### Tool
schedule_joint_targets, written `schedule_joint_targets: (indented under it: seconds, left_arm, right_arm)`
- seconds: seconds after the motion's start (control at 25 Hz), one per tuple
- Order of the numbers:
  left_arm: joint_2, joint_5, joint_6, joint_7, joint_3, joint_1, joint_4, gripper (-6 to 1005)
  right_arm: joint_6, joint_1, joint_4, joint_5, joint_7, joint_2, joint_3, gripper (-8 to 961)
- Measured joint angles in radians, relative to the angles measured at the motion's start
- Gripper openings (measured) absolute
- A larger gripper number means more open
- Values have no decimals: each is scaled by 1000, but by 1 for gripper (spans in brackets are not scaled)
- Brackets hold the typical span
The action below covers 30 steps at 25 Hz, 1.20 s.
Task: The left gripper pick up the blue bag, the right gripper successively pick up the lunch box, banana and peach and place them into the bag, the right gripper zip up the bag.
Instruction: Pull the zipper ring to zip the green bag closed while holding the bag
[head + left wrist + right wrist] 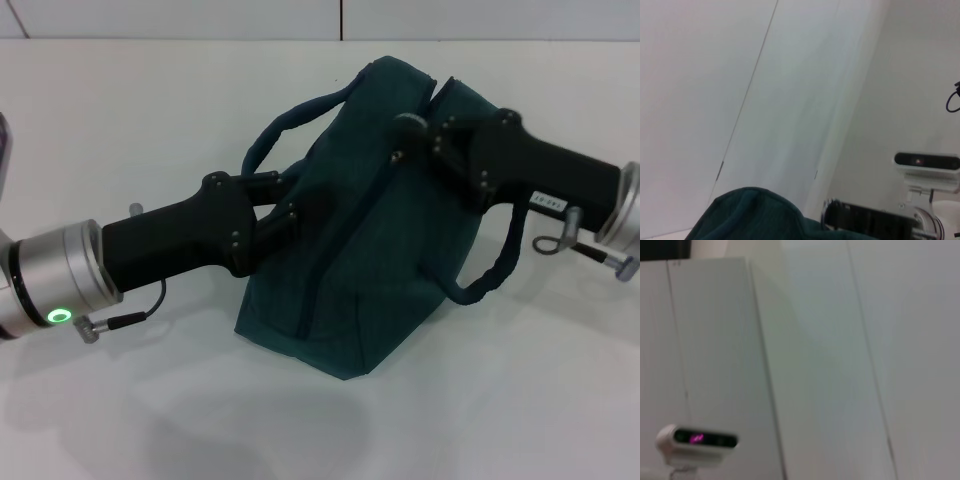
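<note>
Left hand [290, 215] grasping blue bag [370, 250] side, right hand [415, 135] at its top, grip unclear, no legible writing

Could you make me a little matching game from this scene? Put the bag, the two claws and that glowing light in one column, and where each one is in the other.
Things:
1. blue bag
2. left gripper
3. right gripper
4. green light

Places:
A. at the bag's top edge, by the zipper line
B. standing on the white table
C. on the left arm's silver cuff
D. against the bag's side facing the left arm

Pairs: 1-B, 2-D, 3-A, 4-C
</note>
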Motion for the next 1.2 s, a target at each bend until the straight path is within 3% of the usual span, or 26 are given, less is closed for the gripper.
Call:
schedule_joint_targets:
  seconds: [0.56, 0.84, 1.2]
  left_arm:
    - [0, 46, 9, 16, 56, 15, -7, 80]
    - [3, 58, 17, 16, 86, 23, -2, 59]
    - [16, 50, 73, 29, 61, 46, 8, 61]
  right_arm:
    - [27, 1, 53, 42, -29, 1, 58, 3]
    - [41, 6, 55, 44, -40, 2, 89, 3]
    - [38, -1, 80, 46, -64, 0, 139, 4]
